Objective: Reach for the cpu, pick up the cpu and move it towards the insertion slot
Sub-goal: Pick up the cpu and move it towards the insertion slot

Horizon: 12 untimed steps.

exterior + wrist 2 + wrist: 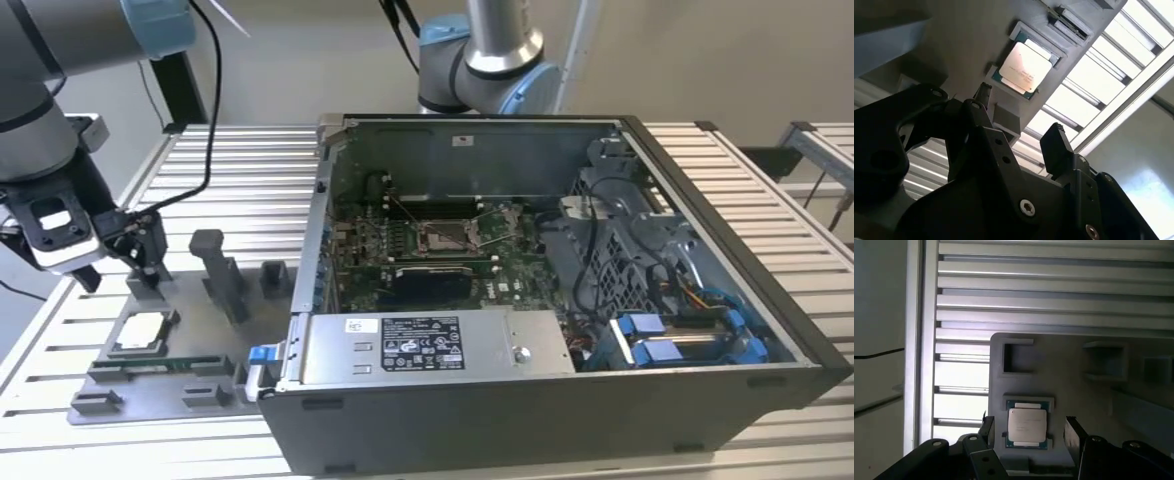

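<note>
Cpu (1026, 426) lies untouched in its grey holder (1069, 390); the end effector (1029, 424), fingers (1074, 434) apart and empty above it, should descend squarely, straddling opposite edges.

Open space above cpu (1026, 426); upright posts (214, 265) stand near.

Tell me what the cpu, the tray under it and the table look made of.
The cpu: a pale metal lid with a satin sheen, on a green board edge. The tray: matte grey with moulded pockets, probably plastic. The table: bright ribbed slats that look like bare aluminium.
</note>
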Each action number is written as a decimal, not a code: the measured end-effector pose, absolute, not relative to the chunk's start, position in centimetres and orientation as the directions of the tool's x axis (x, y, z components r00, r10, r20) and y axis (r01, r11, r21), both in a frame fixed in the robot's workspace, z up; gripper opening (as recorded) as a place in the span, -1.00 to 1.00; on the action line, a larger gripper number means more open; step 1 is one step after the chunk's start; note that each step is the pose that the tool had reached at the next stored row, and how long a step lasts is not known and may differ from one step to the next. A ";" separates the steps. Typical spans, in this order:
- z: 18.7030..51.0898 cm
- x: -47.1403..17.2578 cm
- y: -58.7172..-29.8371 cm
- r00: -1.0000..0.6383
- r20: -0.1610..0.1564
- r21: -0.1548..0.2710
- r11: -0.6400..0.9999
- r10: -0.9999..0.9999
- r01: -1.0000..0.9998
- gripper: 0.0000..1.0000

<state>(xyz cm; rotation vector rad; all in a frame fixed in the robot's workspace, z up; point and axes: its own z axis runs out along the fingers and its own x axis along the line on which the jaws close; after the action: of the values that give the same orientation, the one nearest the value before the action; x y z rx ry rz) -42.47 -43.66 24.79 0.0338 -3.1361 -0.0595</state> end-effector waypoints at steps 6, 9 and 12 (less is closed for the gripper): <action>23.7 -42.4 -43.7 -1.000 0.004 0.038 0.999 -0.022 -0.021 1.00; 23.1 -42.4 -43.7 -1.000 0.004 0.038 0.999 -0.022 -0.022 1.00; 22.6 -42.4 -43.7 -1.000 0.004 0.038 0.999 -0.022 -0.022 1.00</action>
<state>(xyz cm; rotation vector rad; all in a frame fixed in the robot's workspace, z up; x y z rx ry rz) -42.36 -43.70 22.60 0.0339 -3.1362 -0.0597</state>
